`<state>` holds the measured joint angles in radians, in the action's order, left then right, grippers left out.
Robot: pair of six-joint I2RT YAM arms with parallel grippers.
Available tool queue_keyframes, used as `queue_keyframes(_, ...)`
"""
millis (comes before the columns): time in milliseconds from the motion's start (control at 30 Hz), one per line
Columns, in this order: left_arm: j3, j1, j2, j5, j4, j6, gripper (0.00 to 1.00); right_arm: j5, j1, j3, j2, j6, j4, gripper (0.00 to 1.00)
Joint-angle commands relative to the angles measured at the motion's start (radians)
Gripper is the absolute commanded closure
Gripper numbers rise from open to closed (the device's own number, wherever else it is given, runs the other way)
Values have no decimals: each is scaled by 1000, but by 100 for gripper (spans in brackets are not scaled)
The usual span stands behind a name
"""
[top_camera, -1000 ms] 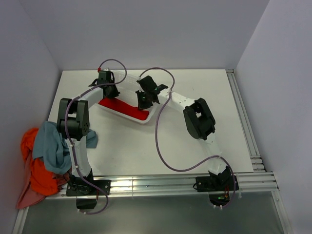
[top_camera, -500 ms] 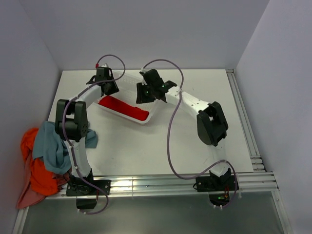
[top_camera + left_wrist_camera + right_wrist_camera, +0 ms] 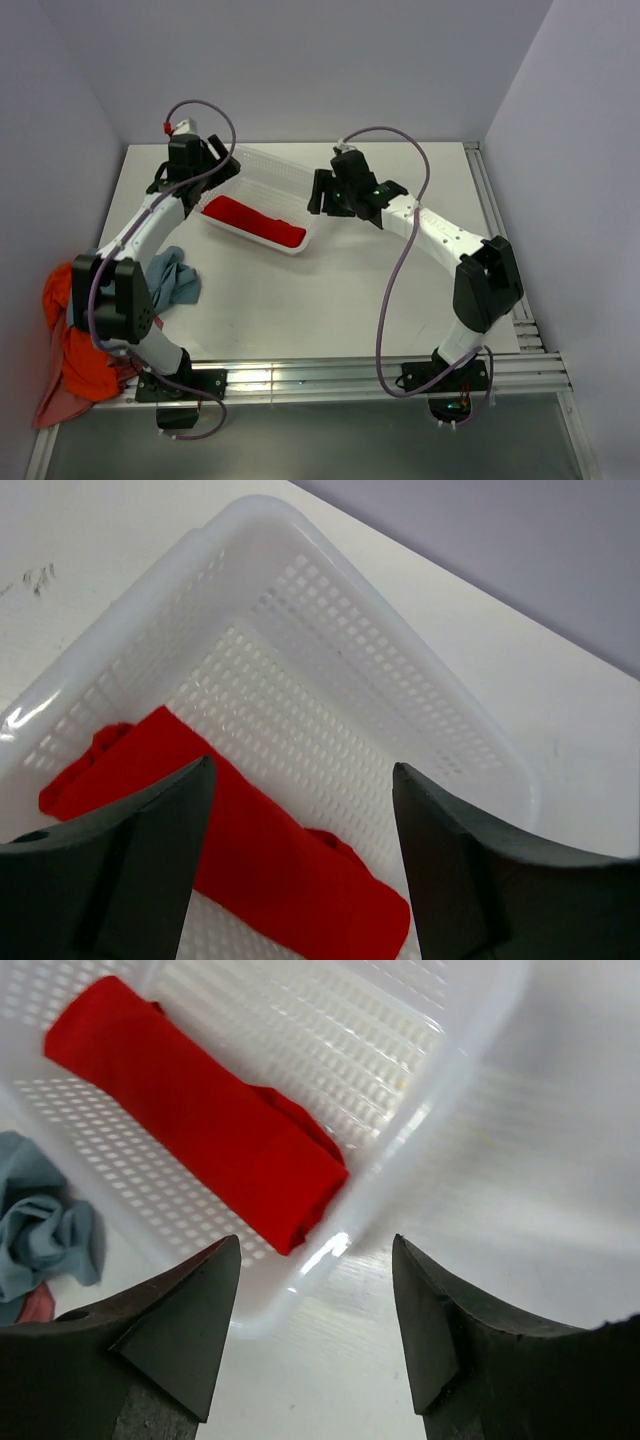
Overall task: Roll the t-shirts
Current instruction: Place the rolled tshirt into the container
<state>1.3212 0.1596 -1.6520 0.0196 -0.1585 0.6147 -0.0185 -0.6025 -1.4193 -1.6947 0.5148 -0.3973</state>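
Rolled red t-shirt [image 3: 250, 860] lies in white basket [image 3: 150, 580], just below left pincer [image 3: 300, 780], below and a bit aside of right pincer [image 3: 318, 1250]. Both pincers wide apart, nothing held. Tip imo: lift straight up clear of rim, then go for grey-blue t-shirt [image 3: 172, 280], well apart from left pincer, down near its arm.

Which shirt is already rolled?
The red shirt, a tight roll inside the basket; the grey-blue shirt and orange shirt lie crumpled at the table's left edge.
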Motion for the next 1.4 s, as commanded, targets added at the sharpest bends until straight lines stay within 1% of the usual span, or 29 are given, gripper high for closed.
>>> queue_keyframes(0, -132, 11, 145, 3, 80, 74, 23, 84, 10, 97, 73, 105, 93, 31)
queue_keyframes(67, -181, 18, 217, 0, 86, 91, 22, 83, 13, 169, 107, 138, 145, 33)
queue_keyframes(133, -255, 30, 265, -7, 85, 106, 23, 74, 15, 232, 136, 154, 179, 37)
queue_keyframes(167, -285, 37, 312, -7, 94, 108, 23, 74, 15, 249, 141, 157, 202, 38)
queue_keyframes(233, -399, 50, 381, -7, 100, 120, 25, 86, 15, 284, 156, 169, 210, 39)
queue_keyframes(267, -399, 57, 403, -4, 102, 122, 25, 91, 15, 295, 161, 171, 210, 40)
queue_keyframes(400, -540, 81, 500, 17, 99, 146, 26, 101, 15, 359, 187, 194, 241, 42)
queue_keyframes(533, -641, 89, 598, 20, 108, 180, 28, 103, 14, 413, 199, 221, 270, 44)
queue_keyframes(600, -689, 89, 624, 11, 115, 184, 32, 107, 13, 424, 201, 226, 282, 44)
queue_keyframes(633, -703, 89, 632, 6, 129, 184, 40, 107, 13, 430, 199, 225, 288, 44)
queue_keyframes(667, -720, 89, 635, 8, 129, 186, 43, 109, 13, 428, 193, 228, 287, 45)
queue_keyframes(700, -724, 89, 629, 8, 131, 189, 45, 107, 15, 425, 176, 228, 287, 45)
queue_keyframes(733, -729, 89, 621, 2, 135, 188, 50, 103, 14, 418, 168, 225, 288, 46)
queue_keyframes(833, -738, 89, 561, -10, 149, 194, 53, 97, 13, 402, 130, 225, 294, 48)
queue_keyframes(867, -749, 89, 534, -27, 199, 197, 54, 97, 13, 398, 124, 226, 298, 49)
queue_keyframes(1000, -755, 89, 451, -61, 264, 209, 56, 98, 14, 362, 75, 225, 295, 50)
queue_keyframes(1033, -752, 89, 434, -63, 272, 209, 58, 98, 13, 343, 64, 223, 293, 50)
queue_keyframes(1200, -692, 86, 316, -30, 306, 186, 68, 85, 14, 266, -15, 223, 296, 51)
queue_keyframes(1300, -642, 77, 245, -36, 318, 184, 69, 87, 13, 221, -75, 232, 301, 51)
queue_keyframes(1367, -619, 69, 197, -44, 347, 194, 70, 97, 13, 156, -112, 241, 292, 51)
